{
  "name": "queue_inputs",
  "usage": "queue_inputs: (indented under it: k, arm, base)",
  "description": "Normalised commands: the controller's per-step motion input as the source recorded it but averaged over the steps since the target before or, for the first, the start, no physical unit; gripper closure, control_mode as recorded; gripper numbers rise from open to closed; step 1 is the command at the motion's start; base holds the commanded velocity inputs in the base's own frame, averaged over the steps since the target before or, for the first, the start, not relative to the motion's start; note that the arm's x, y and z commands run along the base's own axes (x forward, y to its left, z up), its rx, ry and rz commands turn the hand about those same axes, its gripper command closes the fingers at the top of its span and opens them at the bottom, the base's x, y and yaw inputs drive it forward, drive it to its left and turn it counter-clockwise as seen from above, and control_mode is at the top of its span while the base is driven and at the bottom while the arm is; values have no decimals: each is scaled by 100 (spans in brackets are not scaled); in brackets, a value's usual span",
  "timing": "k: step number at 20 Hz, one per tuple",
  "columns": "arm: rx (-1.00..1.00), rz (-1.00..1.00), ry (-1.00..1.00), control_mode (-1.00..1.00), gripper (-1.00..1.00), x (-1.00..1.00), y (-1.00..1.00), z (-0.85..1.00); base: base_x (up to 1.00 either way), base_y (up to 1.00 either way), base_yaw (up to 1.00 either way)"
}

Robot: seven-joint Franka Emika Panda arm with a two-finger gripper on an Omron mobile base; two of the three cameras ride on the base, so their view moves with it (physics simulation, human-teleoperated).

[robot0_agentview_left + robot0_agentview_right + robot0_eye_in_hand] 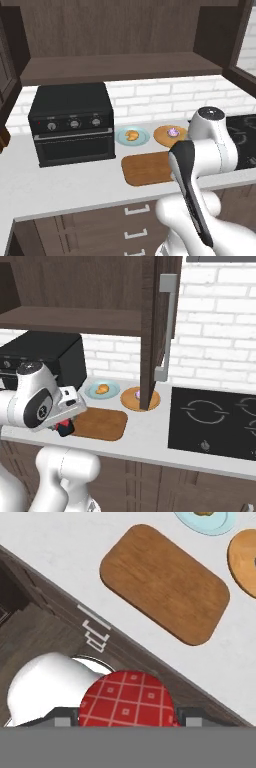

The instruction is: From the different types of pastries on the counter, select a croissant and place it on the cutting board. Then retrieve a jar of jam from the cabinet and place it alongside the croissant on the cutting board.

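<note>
My gripper (126, 718) is shut on the jar of jam (127, 699), whose red checked top shows between the fingers (190, 716). In the right base view the jar (64, 429) hangs at the counter's front edge, just left of the cutting board (99, 423). The board (165, 584) is a bare brown rectangle. Behind it the croissant (132, 135) lies on a light-blue plate (142, 137). The pink-frosted pastry (173, 132) sits on a round wooden plate (162, 136). The cabinet (120, 67) stands open above the counter (75, 185).
A black toaster oven (72, 122) stands on the counter at the left. The black cooktop (215, 421) lies at the right. The open cabinet door (155, 331) hangs over the wooden plate. Drawer fronts with white handles (95, 632) run below the counter edge.
</note>
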Motion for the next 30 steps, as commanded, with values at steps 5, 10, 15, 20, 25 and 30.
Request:
queue_inputs:
  k: [5, 10, 15, 20, 25, 30]
  arm:
    - [-7, 5, -52, -100, 100, 0, -1, -20]
    - [0, 3, -46, -100, 100, -11, -15, 0]
    - [31, 0, -21, -100, 100, 35, -6, -69]
    - [51, 4, -23, -100, 100, 56, 4, -100]
    - [16, 9, -25, -100, 100, 43, 12, -82]
    - [0, 12, -16, -100, 100, 43, -5, -85]
  base:
    - [0, 0, 0]
    - [0, 0, 0]
    - [0, 0, 0]
    - [0, 0, 0]
    - [0, 0, 0]
    - [0, 0, 0]
